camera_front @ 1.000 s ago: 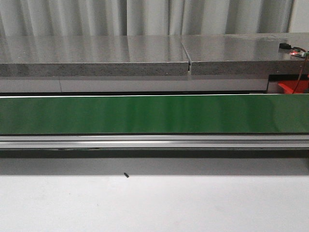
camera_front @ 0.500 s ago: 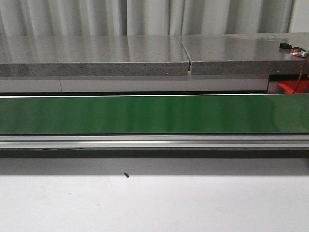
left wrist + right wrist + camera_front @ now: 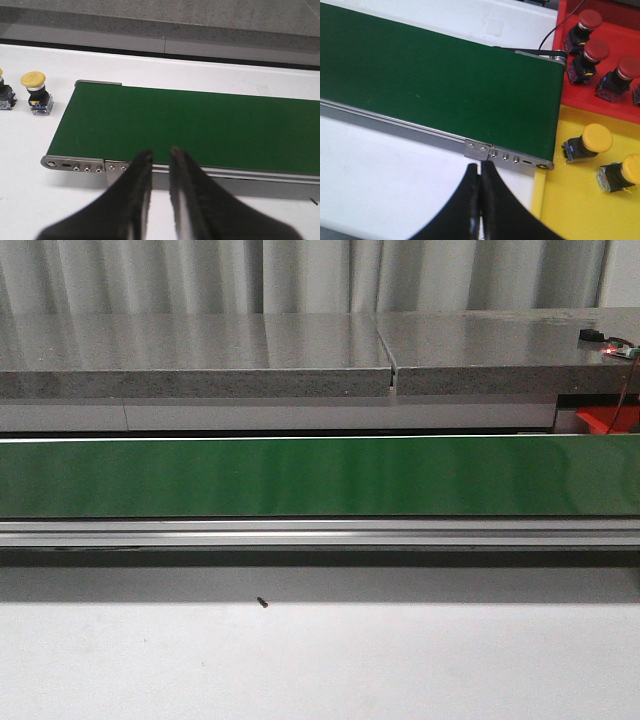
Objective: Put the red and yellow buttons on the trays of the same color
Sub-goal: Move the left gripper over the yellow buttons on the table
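Your left gripper (image 3: 160, 157) hangs over the near edge of the green belt (image 3: 200, 125), its fingers a little apart, holding nothing. Your right gripper (image 3: 480, 172) hangs over the near edge at the other end, fingers pressed together, also holding nothing. The belt has nothing on it, so you have lots of room there.

Past the belt's end near the right gripper, two yellow buttons (image 3: 592, 140) sit on the yellow tray (image 3: 570, 210). Farther back, four red buttons (image 3: 592, 50) sit on the red tray (image 3: 620, 35). Those look done.

Off the other end, one yellow button (image 3: 35, 92) waits on the white table (image 3: 30, 195). It looks left to do. Another button (image 3: 4, 95) beside it is cut off; you cannot tell its color.
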